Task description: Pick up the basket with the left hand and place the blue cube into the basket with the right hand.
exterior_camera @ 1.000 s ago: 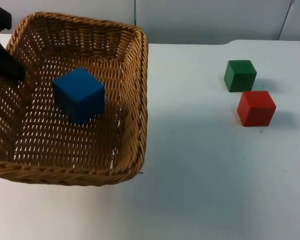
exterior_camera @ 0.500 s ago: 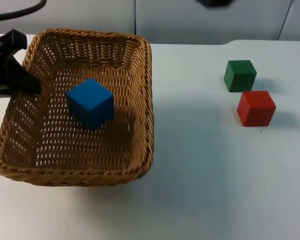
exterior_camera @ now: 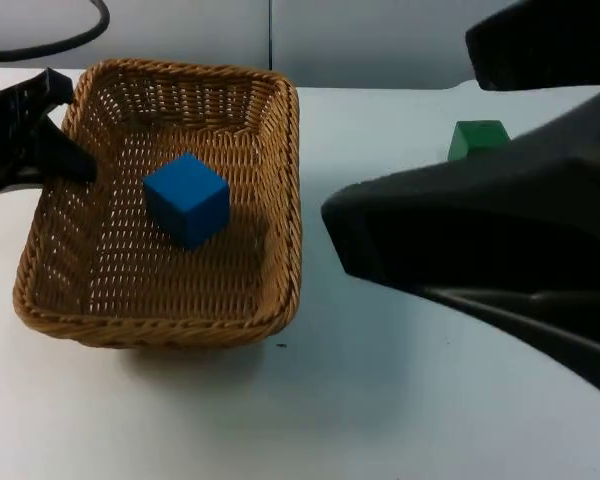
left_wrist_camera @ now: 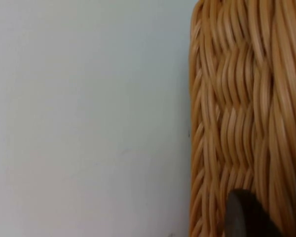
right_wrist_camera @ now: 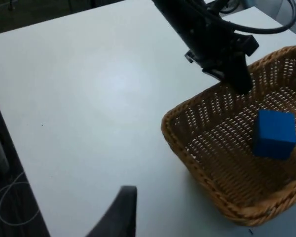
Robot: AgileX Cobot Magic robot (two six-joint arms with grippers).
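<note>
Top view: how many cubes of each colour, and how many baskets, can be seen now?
Blue cube: 1, lying in the basket
Green cube: 1, partly hidden behind the right arm
Basket: 1
Total: 3

A lab test bench: a bare white surface (exterior_camera: 380,420) against a grey partition wall (exterior_camera: 360,40), with coloured test cubes.

Cube (exterior_camera: 186,198) in basket (exterior_camera: 278,180), table's (exterior_camera: 310,420) left; left gripper (exterior_camera: 52,160) on basket's left rim; another cube (exterior_camera: 477,138) far right.
</note>
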